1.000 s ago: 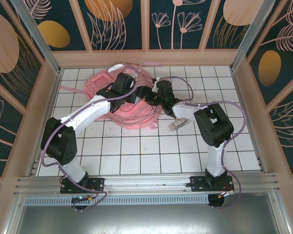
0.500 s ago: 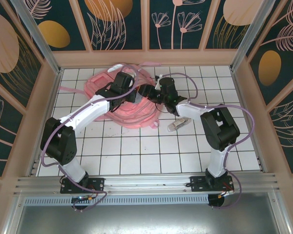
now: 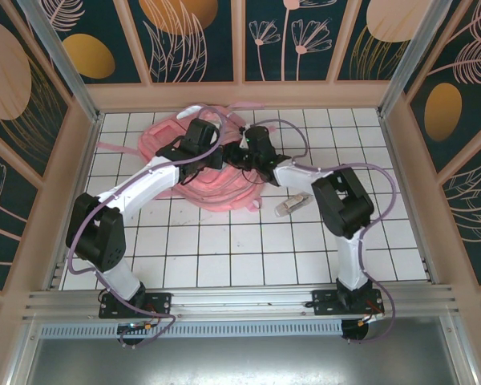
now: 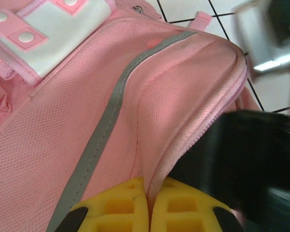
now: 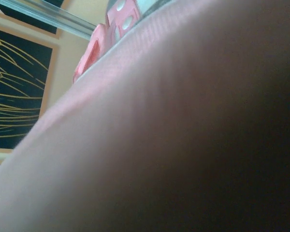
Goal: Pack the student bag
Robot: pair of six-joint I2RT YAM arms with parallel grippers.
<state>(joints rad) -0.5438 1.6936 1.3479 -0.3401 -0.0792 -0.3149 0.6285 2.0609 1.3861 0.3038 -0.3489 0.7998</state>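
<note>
Left gripper [image 4: 149, 207] fully closed, pinching a fold of the bag [image 4: 87, 101]. Right gripper [image 3: 244, 152] at bag's 3 o'clock edge; partly open; can't tell its hold.

Top view evenly bright, sharp; left wrist right edge motion-blurred; right wrist dim, student bag [image 5: 135, 121] unfocused.

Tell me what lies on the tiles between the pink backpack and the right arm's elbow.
One small pale oblong object, lying on the tiles; the top view shows it.
</note>
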